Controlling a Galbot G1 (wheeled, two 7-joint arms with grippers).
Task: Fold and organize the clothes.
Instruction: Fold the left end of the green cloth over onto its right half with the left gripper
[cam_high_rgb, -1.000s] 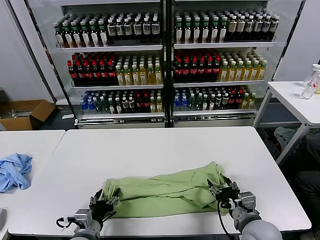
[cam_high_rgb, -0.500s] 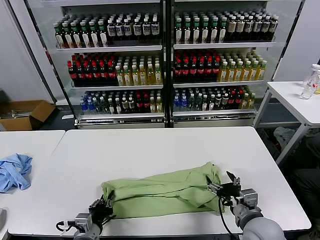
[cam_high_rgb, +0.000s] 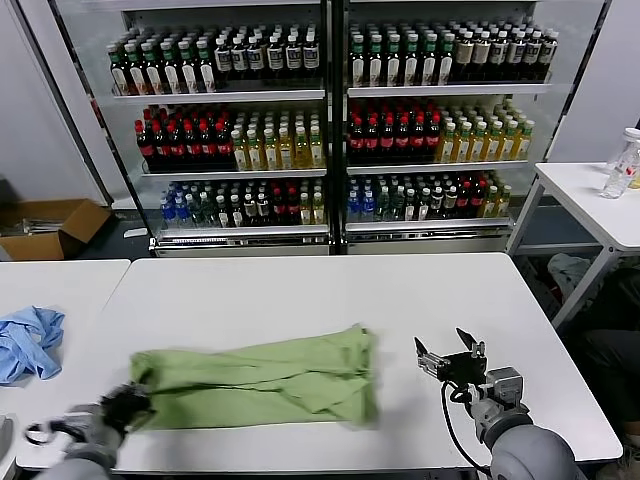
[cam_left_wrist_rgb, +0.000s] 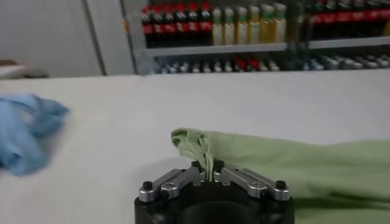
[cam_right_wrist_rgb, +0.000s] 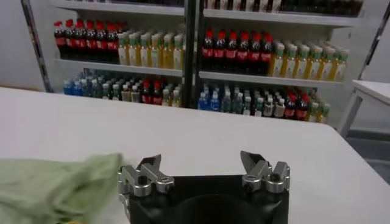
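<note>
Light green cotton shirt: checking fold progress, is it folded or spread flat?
Folded: the light green cotton shirt lies as a long narrow band with layered creases, one end pinched in the left gripper.

No writing can be read anywhere; the labels on the shelved bottles (cam_high_rgb: 330, 140) are too small to make out.

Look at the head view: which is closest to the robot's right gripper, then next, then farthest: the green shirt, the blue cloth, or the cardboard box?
From the right gripper:
1. Green shirt, just to its left.
2. Blue cloth, on the far-left table.
3. Cardboard box, on the floor, back left.
</note>
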